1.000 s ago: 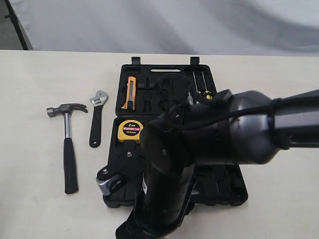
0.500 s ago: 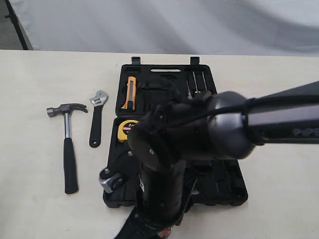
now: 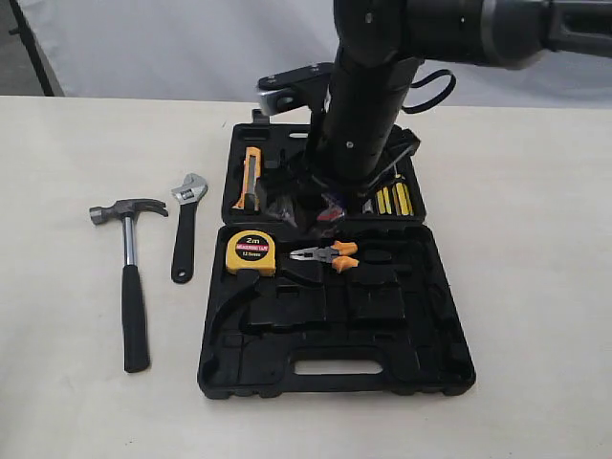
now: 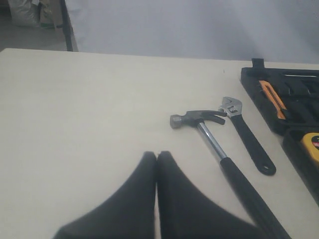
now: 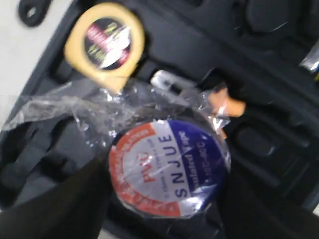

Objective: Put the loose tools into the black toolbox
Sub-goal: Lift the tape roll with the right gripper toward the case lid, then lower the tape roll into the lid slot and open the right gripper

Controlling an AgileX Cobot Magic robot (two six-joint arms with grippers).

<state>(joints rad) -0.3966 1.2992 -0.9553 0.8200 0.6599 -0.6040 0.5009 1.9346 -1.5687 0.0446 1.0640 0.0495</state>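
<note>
Right gripper pinches tape roll at upper centre over toolbox, left gripper pressed together, hammer and wrench on table at left; risk: loose wrap snags pliers, roll lands off its recess.

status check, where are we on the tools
Left end effector shut, empty. Right end effector shut on tape roll, above black toolbox. Claw hammer, adjustable wrench on table, beside toolbox. No obstruction seen.
</note>
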